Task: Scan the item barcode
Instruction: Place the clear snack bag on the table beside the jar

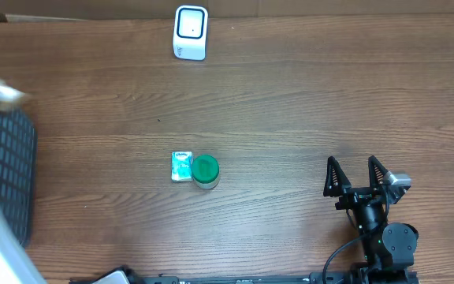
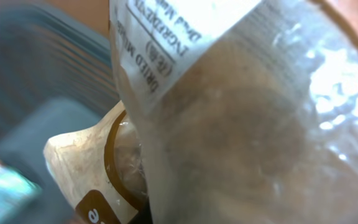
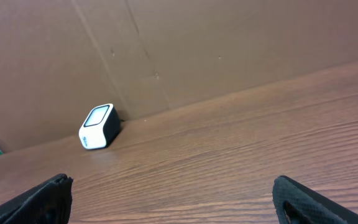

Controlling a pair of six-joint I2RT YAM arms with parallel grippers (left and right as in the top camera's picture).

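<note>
Gripping clear pouch (image 2: 241, 124) in left jaws, right jaws open, scanner (image 1: 191, 32), basket (image 1: 10, 173) nearby

Even, soft light falls on the table (image 1: 290, 102) with faint shadows, while the left wrist view is badly blurred, with glare on a clear bag (image 2: 260, 124).

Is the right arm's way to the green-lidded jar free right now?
Probably yes. The right gripper stands open and empty, and only bare table lies between it and the green-lidded jar. The small teal box sits on the jar's far side, away from that arm.
</note>
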